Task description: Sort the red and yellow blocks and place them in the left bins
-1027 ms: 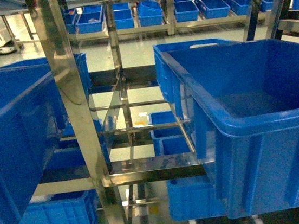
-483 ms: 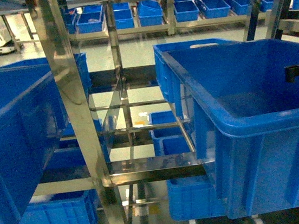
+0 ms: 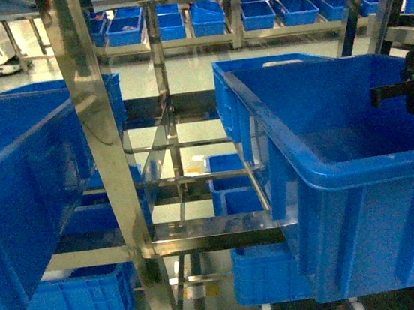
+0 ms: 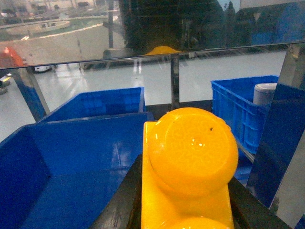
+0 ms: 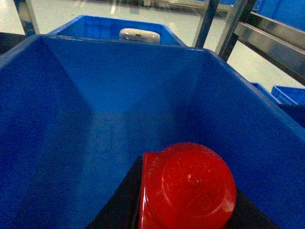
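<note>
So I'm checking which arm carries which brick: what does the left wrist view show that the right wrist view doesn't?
Only the left wrist view shows the yellow block, sitting in the left gripper, with a blue bin below. Only the right wrist view shows the red block, in the right gripper, over a deep blue bin. Both share a brick filling the foreground above an open blue bin.

yellow block (image 4: 189,162): glossy moulded plastic, faint embossed pattern on the stud
red block (image 5: 187,188): smooth shiny plastic
right bin (image 3: 360,174): blue plastic, slight sheen
rack frame (image 3: 103,137): polished, reflective metal
floor (image 4: 95,81): pale, glossy
</note>
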`<state>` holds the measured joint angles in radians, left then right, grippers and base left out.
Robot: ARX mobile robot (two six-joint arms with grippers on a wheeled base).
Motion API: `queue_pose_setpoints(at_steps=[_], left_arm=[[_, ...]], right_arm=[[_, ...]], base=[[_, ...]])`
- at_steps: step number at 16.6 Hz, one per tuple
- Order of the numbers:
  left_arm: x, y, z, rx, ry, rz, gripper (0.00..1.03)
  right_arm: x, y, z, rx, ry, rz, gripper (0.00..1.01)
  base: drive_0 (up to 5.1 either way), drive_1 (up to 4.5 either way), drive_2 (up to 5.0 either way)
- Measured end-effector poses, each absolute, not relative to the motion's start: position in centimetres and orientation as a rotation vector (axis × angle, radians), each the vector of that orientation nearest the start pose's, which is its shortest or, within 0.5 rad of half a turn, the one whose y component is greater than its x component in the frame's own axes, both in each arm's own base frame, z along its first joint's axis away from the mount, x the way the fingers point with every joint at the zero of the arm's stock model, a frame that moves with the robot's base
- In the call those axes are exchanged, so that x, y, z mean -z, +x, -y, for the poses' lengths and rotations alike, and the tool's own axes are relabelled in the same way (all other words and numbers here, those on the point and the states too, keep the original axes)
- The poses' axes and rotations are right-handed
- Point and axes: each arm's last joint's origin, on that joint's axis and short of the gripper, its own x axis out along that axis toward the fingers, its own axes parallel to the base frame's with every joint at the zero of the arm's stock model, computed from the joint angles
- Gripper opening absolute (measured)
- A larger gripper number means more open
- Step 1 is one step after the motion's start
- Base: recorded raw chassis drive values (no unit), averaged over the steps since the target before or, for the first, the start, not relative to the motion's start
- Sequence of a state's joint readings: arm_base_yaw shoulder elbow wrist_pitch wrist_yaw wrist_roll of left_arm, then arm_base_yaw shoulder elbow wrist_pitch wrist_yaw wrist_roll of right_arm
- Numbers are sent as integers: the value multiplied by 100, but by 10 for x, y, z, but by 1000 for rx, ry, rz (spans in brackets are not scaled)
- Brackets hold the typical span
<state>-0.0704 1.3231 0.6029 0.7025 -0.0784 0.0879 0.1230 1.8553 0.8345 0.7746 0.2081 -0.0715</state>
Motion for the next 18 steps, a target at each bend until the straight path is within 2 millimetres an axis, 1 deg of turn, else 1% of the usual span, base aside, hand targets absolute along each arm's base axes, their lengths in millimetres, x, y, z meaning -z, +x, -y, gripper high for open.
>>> queue_pose_setpoints(at_steps=[5,8,10,12,13,14,16,18], left_arm=[[-241,275,17,-7,89,-18,27],[-241,275,17,-6,89,-18,27],[-241,275,17,-7,89,-19,27],[-241,275,17,-7,89,-18,27],[-241,275,17,-7,89,-18,27],[-241,275,17,-7,89,-18,27],[-241,275,17,-7,89,-18,27],[-241,275,17,-7,89,-18,27]], right_arm=[[-138,405,-44,101,-107,-325,27],[-128,436,-39,146,-39,-475,27],[-118,447,-38,183,7,-560,27],[-117,454,-37,213,42,-597,27],[-123,460,-38,218,60,-580,30],[-127,463,-38,221,75,-563,39],[-133,466,-38,215,87,-537,59],[-133,462,-38,213,95,-510,79]], base=[[0,0,0],[0,0,0],[0,0,0],[0,0,0],[0,0,0],[0,0,0],[0,0,0],[0,0,0]])
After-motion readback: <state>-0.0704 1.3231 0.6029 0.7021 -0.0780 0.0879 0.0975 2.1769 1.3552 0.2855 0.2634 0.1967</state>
